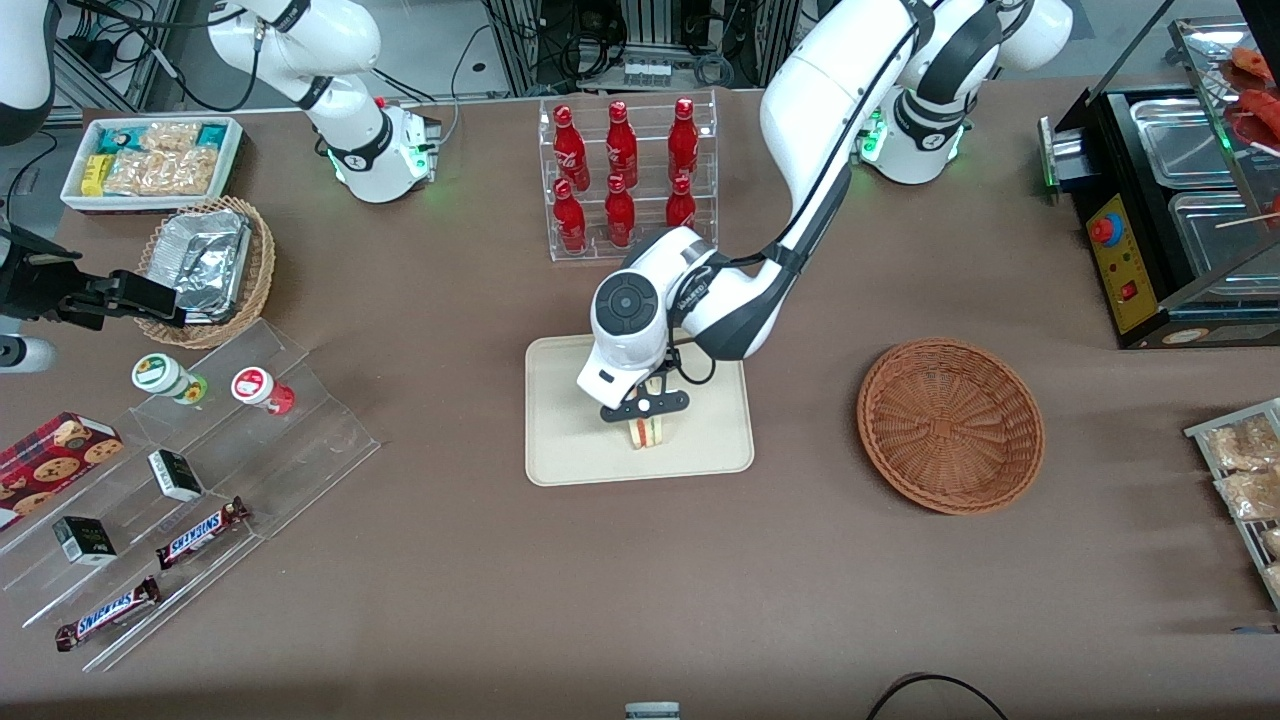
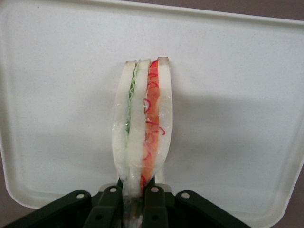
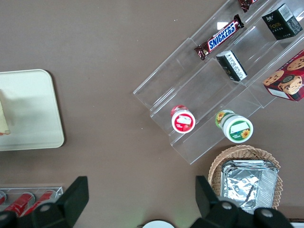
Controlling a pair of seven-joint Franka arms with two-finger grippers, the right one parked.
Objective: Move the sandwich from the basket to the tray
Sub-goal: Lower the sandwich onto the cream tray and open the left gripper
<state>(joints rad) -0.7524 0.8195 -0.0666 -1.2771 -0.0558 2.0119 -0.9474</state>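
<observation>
Snickers bars [image 1: 195, 533] lie nearest the camera. At the tray's [image 1: 570, 460] centre, the gripper [image 1: 648, 418] has its fingers [image 2: 154, 202] clamped on the sandwich [image 1: 648, 432], which seems to touch the surface. At three o'clock, the basket [image 1: 950, 425] sits empty; only release remains.

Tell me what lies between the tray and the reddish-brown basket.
Only bare brown table separates the tray and basket, front view. The tool holds the sandwich over the tray.

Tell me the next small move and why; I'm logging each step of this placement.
Probably open the gripper: it is shut on the sandwich, which is already over the tray, apparently resting on it, and the basket is empty.
</observation>
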